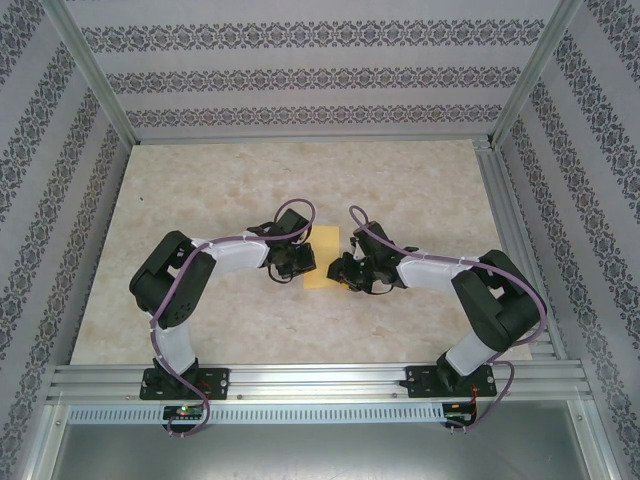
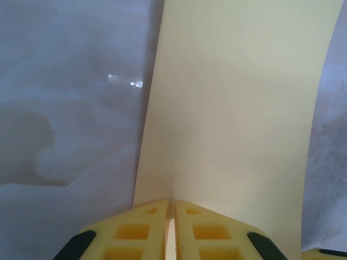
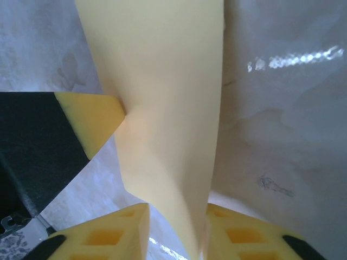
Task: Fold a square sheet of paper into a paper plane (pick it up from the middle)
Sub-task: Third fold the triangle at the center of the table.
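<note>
Nearest the lens in the left wrist view is the left gripper [image 2: 171, 210]. Its two yellow fingertips stand all but together. The near edge of the square sheet of paper [image 2: 233, 108] runs into the thin slit between them, so the sheet is pinched there. From that grip the yellow paper extends away from the camera as one plain, smooth panel. It casts a shadow on the pale marbled table [image 2: 65, 108] along its left side.

In the right wrist view the right gripper [image 3: 177, 230] has its jaws narrowly apart. The sheet passes down into the gap and lies against one finger. Table is visible between the paper and the other finger, so the jaws are not closed on it. The paper here is twisted, with a soft diagonal bend. A yellow-tipped black finger of the left gripper touches the sheet's edge from the left of that view.

From above, the sheet sits at mid-table between the two grippers, which face each other, one at each side of it.
</note>
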Robot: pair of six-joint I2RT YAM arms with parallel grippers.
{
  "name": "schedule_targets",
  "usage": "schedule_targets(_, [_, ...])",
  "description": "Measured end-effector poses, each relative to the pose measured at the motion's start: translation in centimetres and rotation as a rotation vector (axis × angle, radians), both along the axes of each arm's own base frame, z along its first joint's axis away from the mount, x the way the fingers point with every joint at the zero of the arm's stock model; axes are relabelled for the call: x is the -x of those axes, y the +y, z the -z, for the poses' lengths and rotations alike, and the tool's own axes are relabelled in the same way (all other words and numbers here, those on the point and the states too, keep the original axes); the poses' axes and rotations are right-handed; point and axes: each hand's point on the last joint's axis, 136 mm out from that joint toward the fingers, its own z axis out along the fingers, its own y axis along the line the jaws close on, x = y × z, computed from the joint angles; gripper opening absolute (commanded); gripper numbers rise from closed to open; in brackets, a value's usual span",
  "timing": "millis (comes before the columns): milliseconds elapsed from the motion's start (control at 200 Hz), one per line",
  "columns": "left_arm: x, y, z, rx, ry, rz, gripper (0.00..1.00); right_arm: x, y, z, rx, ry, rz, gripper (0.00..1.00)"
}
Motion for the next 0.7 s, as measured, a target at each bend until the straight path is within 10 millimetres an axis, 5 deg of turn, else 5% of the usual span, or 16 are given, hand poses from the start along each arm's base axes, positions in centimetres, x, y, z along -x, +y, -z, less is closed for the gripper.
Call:
schedule_targets(185, [-0.1,-0.3,-0.3,0.009,-0.002,0.016,0.19,0.0,-0.4,0.3,0.023,0.006,0.012,0.00])
schedule_targets(505, [-3.2,-1.3,-3.8,0.046,-0.105,0.058,0.22,1.9,-1.9,1.3,0.103,0.054,-0.033,0.00])
schedule_targets(595, [-3.6,-1.0,-3.7,0.041,-0.113,0.060,0.20,2.2,-2.0,0.9,0.106,0.047,-0.045,0.00])
schedule_targets(699, [-3.5,-1.0,-2.7,0.032,-0.091,0.070,0.17,2.2,-2.0,0.4,0.100,0.036,-0.046,0.11])
